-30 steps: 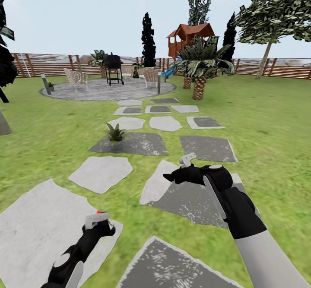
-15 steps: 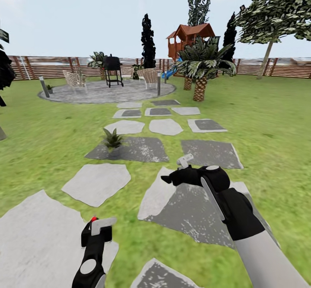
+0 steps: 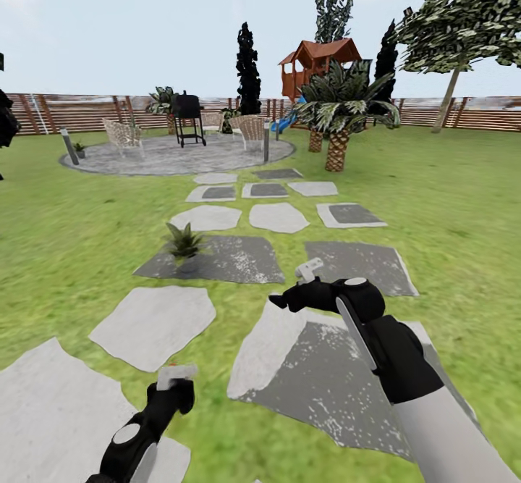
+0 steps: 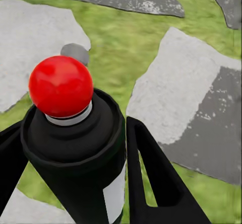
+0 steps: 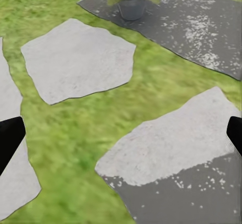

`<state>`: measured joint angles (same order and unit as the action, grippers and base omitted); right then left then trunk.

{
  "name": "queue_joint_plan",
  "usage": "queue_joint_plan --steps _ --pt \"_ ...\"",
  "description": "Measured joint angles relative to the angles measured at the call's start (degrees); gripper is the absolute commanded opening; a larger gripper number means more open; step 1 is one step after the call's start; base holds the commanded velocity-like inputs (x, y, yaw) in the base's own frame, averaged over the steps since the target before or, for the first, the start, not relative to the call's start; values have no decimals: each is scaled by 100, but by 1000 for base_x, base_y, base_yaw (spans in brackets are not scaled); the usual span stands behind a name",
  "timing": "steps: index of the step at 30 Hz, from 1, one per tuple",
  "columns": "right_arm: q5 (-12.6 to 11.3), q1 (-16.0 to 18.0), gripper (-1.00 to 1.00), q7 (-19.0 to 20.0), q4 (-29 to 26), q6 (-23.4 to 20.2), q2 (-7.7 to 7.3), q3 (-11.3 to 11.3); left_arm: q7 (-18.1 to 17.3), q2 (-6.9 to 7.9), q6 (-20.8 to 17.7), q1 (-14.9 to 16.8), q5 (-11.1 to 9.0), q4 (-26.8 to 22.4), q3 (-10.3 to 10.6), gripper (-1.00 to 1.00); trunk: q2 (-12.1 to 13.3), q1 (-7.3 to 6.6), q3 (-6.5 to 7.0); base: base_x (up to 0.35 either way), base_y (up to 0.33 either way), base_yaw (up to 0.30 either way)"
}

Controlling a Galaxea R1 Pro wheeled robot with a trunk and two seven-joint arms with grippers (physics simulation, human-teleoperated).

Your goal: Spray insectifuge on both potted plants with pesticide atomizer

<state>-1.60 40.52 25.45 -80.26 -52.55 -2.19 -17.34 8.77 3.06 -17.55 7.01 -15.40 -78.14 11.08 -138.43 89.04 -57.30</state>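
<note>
My left gripper (image 4: 73,128) is shut on the pesticide atomizer (image 4: 75,148), a black bottle with a red ball tip and a white label. It is held low at the front left (image 3: 174,385) over a pale stone. One potted plant (image 3: 184,242), green pointed leaves in a small grey pot (image 5: 132,6), stands on a dark paving stone ahead and left of centre. A second small plant (image 3: 79,149) stands far off at the left edge of the round paving. My right gripper (image 3: 293,287) hangs open over the path, a body length short of the near plant, nothing between its fingers (image 5: 10,138).
Pale and dark stepping stones (image 3: 152,322) lead over the lawn to a round paved patio (image 3: 174,156) with a grill (image 3: 188,117), chairs and grey bollards (image 3: 70,146). A palm (image 3: 336,117) stands ahead on the right, before a playhouse (image 3: 318,63). A slat fence (image 3: 87,110) rings the lawn.
The whole view has shifted as the camera advanced along the path, so the near plant looks closer. My left arm, still holding the atomizer, has dropped lower and turned. The right arm keeps its pose.
</note>
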Motion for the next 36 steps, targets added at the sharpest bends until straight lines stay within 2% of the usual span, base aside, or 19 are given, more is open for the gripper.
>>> queue_joint_plan --steps 1,3,5,8,9,10,11,12,13,15,17,22,23,25,28,31,34,36 --pt "-5 0 100 2 -3 -5 0 -39 -468 1 -89 3 -22 11 -187 -100 0 0 0 334 0 0" --pt "-6 0 100 3 -5 -8 0 -80 -1025 3 -158 7 -43 25 -425 -100 0 0 0 334 0 0" --pt "-18 -1 100 6 -7 -26 0 -116 -1747 3 -203 15 -41 60 -885 -100 -1 -1 0 334 0 0" --pt "-15 -7 100 5 -7 -33 0 -119 -1762 -1 -192 18 -32 84 -1006 -100 0 0 0 334 0 0" --pt "-39 -8 100 4 -9 -36 0 -120 -1791 -52 77 39 -179 243 -1076 -100 0 0 0 334 0 0" --pt "-41 -8 100 4 -11 -36 0 -120 -1795 -56 102 66 -227 266 -1079 -100 0 0 0 333 17 0" --pt "-43 -7 100 9 -15 -36 0 -120 -1801 -65 127 204 -373 584 -1077 -100 0 0 0 305 22 0" --pt "-50 -6 100 12 -22 -36 0 -120 -1775 -73 216 365 -429 997 -1074 -100 0 0 0 285 14 0" --pt "-51 -7 100 11 -23 -38 0 -120 -1771 -72 250 394 -449 1058 -1075 -100 0 0 0 250 15 0" --pt "-52 -6 100 7 -19 -40 0 -120 -1824 -58 209 430 -537 1064 -1077 -100 0 0 0 249 58 0" --pt "-53 -7 100 5 -17 -43 3 -127 -1949 -50 21 461 -705 1020 -1070 -100 0 0 0 291 35 0" --pt "-59 -7 100 38 -23 -51 -1 -292 -2057 -56 -12 473 -743 894 -1013 -100 0 0 0 314 8 0" --pt "-65 -7 100 234 -24 -55 -6 -331 -2497 -12 0 475 -743 864 -928 -100 0 0 0 324 1 0" --pt "-56 -6 100 420 -24 -54 -11 -337 -3116 46 4 474 -706 870 -878 -100 0 0 0 326 0 0" --pt "-54 -5 100 698 -24 -54 -67 -345 -3924 177 11 475 -463 899 -862 -100 0 0 0 329 0 0" --pt "-54 -6 100 1101 -20 -54 -153 -350 -4336 229 18 476 -238 952 -862 -100 0 0 0 330 0 0" --pt "-30 -3 100 1708 -9 -54 -230 -348 -4549 255 108 475 -139 990 -862 -100 0 0 0 330 0 0" --pt "-6 -5 100 1920 -8 -35 -273 -358 -4690 321 203 473 -116 998 -855 -100 0 0 0 330 0 0"
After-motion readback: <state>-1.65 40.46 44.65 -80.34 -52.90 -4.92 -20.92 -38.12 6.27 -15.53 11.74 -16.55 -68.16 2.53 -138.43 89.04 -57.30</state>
